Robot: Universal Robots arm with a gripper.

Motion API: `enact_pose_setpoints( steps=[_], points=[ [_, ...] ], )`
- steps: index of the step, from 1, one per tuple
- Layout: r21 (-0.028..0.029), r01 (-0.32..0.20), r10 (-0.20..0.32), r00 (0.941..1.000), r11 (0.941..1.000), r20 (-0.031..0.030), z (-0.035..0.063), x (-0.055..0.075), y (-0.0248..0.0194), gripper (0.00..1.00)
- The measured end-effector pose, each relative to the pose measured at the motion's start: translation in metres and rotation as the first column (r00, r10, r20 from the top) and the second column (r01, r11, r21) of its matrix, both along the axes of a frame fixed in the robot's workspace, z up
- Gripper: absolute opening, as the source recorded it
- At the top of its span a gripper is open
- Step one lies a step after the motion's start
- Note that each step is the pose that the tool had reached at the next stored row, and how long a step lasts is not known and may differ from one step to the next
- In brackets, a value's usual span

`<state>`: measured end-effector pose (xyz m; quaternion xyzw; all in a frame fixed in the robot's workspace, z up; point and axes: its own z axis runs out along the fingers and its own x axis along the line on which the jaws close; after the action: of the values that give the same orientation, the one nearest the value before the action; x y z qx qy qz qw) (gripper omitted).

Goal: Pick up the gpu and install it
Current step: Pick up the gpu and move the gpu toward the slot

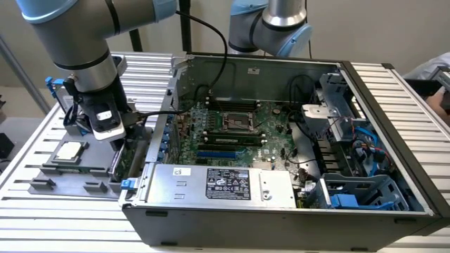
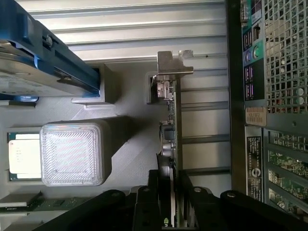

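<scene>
At the exterior view's left, the grey fixture tray rests on the slatted table; the CPU chip lies flat in its pocket in the lower left of the frame; the hard drive with blue side rails sits beside it on the same tray.

Just to the right, the arm reaches straight down at the tray's edge nearest the case; the gripper is low over the gpu. In the wrist view the gpu stands on edge, its silver bracket at the far end beside a grey holder block; the gripper has one finger against each face of the card, clamped on it.

Centre to right of the frame, the open computer case lies on its side; the motherboard is exposed, the power supply below it; a second arm stands behind the case at top centre.
</scene>
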<state>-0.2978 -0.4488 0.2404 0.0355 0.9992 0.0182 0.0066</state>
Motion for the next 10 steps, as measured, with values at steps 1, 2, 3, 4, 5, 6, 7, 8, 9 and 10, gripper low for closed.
enact_pose_setpoints(
  steps=[1,2,3,4,5,6,7,8,9,10],
  points=[
    [0.0000,0.000,0.000,1.0000,1.0000,0.0001,0.0000,0.0000,0.0000,0.00],
    [0.0000,0.000,0.000,1.0000,1.0000,0.0001,0.0000,0.0000,0.0000,0.00],
    [0.0000,0.000,0.000,1.0000,1.0000,0.0001,0.0000,0.0000,0.0000,0.00],
    [0.0000,0.000,0.000,1.0000,1.0000,0.0001,0.0000,0.0000,0.0000,0.00],
    [0.0000,0.000,0.000,1.0000,1.0000,0.0001,0.0000,0.0000,0.0000,0.00],
    [0.0000,-0.001,0.001,1.0000,1.0000,0.0002,0.0000,0.0000,0.0000,0.00],
    [0.0000,-0.005,0.005,1.0000,1.0000,0.0003,0.0000,-0.0003,0.0000,0.00],
    [0.0001,-0.011,0.011,0.9999,0.9999,0.0003,-0.0001,-0.0009,0.0000,0.00],
    [0.0001,-0.019,0.019,0.9998,0.9998,0.0003,0.0000,-0.0015,0.0000,0.00],
    [0.0001,-0.029,0.029,0.9996,0.9996,0.0003,-0.0001,-0.0020,0.0000,0.00]
  ],
)
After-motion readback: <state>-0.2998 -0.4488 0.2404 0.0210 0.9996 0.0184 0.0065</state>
